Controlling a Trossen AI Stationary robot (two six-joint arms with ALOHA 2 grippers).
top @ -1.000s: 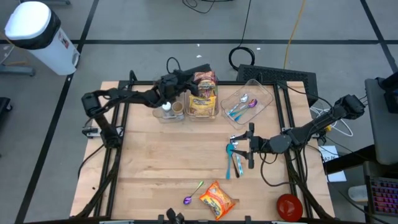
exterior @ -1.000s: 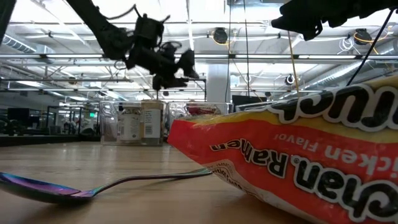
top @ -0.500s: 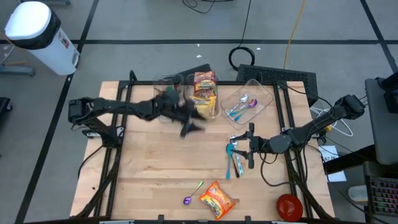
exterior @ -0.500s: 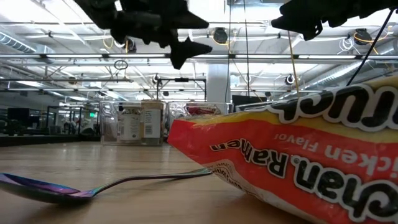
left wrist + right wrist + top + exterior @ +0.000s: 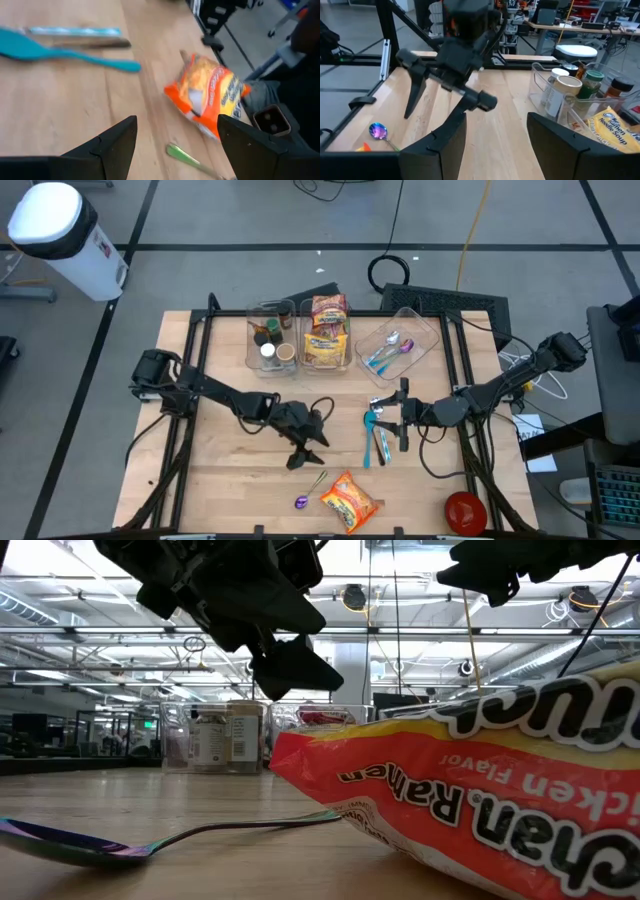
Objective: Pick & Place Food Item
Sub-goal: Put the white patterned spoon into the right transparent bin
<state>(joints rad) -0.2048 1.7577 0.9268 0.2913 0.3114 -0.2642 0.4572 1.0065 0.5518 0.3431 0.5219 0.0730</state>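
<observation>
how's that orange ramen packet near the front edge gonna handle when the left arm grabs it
The ramen packet looks like a thin, crinkled plastic wrapper, so it will probably be light and its skin may slip or buckle under the fingers. Lying flat on the table, it should not roll. The left gripper hangs open just short of it, apparently wide enough to pinch an edge.

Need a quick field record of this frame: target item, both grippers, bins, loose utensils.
target: ramen packet, flat on the table's near edge, not held
left gripper: open, empty, above the table just short of the packet
right gripper: open, empty, over the teal utensils
bins: jar bin, noodle bin, cutlery bin along far edge
loose spoon: beside packet
</observation>
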